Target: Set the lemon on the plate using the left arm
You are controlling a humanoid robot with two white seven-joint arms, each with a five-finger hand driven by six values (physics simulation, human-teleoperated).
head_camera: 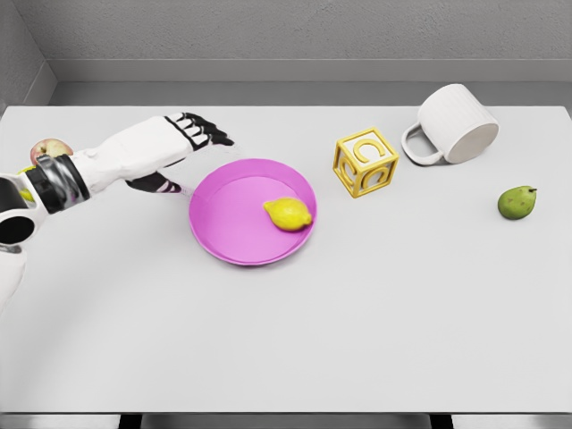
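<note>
A yellow lemon [288, 214] lies on the magenta plate [228, 223], toward its right side. My left hand [188, 147] hovers just beyond the plate's upper left rim, with its black fingers [207, 131] spread and holding nothing. It is apart from the lemon, about a plate's width to the left. The white left forearm runs back to the left edge of the picture. The right arm does not show.
A yellow letter cube [365, 162] stands right of the plate. A white mug [454, 123] lies on its side at the back right. A green pear [517, 202] sits far right. A reddish apple [49, 150] shows behind the left arm.
</note>
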